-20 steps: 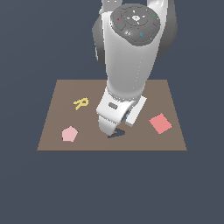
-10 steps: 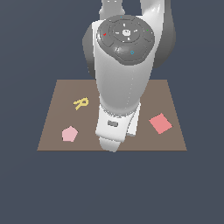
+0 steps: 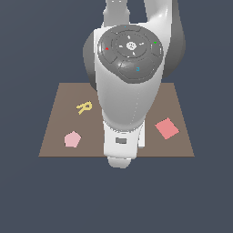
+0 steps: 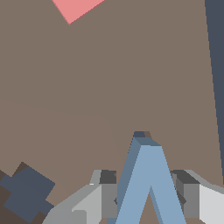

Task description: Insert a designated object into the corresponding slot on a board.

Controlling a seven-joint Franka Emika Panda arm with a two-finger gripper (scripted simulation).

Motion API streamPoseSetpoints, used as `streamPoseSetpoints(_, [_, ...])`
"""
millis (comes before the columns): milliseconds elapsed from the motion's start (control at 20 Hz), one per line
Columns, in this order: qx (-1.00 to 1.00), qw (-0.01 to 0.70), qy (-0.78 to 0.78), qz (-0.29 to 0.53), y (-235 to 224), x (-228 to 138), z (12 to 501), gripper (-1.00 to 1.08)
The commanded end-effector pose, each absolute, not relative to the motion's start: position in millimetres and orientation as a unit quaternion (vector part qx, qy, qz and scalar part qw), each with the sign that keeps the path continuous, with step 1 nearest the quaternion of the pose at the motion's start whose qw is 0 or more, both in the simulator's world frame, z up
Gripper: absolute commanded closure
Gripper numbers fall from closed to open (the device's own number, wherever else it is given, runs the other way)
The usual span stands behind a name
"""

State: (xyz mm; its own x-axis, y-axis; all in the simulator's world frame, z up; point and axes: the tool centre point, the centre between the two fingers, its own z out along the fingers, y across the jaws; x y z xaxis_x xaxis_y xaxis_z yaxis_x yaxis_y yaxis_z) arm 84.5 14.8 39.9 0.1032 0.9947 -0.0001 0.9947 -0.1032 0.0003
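In the wrist view my gripper [image 4: 145, 178] is shut on the small blue V-shaped piece [image 4: 148, 183], which stands between the two grey fingers [image 4: 103, 192] just above the brown board [image 4: 109, 87]. A small dark patch shows at the piece's far tip. It is the tip of the dark V-shaped slot. In the exterior view the arm's white body [image 3: 125, 104] covers the middle and front of the board [image 3: 59, 132] and hides the gripper's fingers and the blue piece.
A yellow R-shaped piece [image 3: 84, 108], a pink pentagon [image 3: 72, 139] and a red square [image 3: 167, 128] lie on the board. The wrist view shows a dark cross-like cutout [image 4: 26, 192], a reddish-pink piece's corner [image 4: 76, 8] and the board's edge [image 4: 211, 65].
The arm has swung toward the board's front edge and nearer the exterior camera. The slot that showed earlier in the exterior view is now hidden behind the wrist.
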Motion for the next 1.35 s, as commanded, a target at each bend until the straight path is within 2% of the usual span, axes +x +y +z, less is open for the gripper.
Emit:
streamPoseSetpoints(0, [0.735,0.0,0.678,0.0,15.0,87.8,40.2,1.08])
streamPoseSetpoints(800, [0.734,0.001,0.68,0.0,15.9,88.5,30.2,1.08])
streamPoseSetpoints(850, [0.734,0.001,0.68,0.0,15.9,88.5,30.2,-0.92])
streamPoseSetpoints(1300, [0.734,0.001,0.68,0.0,15.9,88.5,30.2,-0.92])
